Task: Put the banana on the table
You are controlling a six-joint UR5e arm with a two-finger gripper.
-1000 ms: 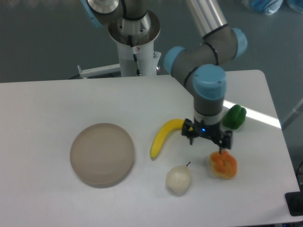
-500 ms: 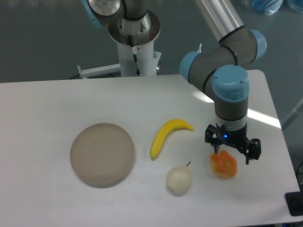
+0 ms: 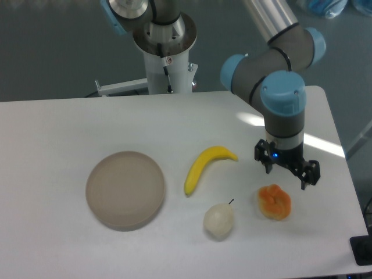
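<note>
The yellow banana (image 3: 204, 166) lies flat on the white table (image 3: 58, 133), right of the round plate and clear of it. My gripper (image 3: 286, 174) hangs open and empty to the right of the banana, just above the lumpy orange object (image 3: 274, 201). Its two dark fingers (image 3: 268, 165) point down, apart from each other and touching nothing.
A round beige-grey plate (image 3: 125, 189) sits at the left. A pale pear (image 3: 219, 220) lies below the banana. The robot base (image 3: 167, 52) stands at the table's back edge. The table's right edge is close to the gripper.
The gripper moved right, away from the banana's tip, passed over the orange object, then rose slightly. The green pepper seen earlier is now hidden behind the arm. The banana has not moved.
</note>
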